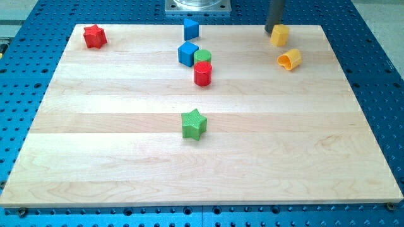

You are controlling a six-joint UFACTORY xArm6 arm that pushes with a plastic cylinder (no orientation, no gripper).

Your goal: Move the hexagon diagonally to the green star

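A yellow block (279, 34) that looks hexagonal sits near the board's top edge, right of centre. My tip (270, 31) is right at its upper left side, touching or nearly touching it; the dark rod rises out of the view's top. The green star (194, 123) lies near the middle of the board, far below and to the left of the yellow block and the tip.
A second yellow block (290, 59) lies just below the first. A blue block (190, 28) sits at the top centre. Another blue block (187, 53), a green cylinder (202, 57) and a red cylinder (202, 74) cluster below it. A red star (95, 36) is at the top left.
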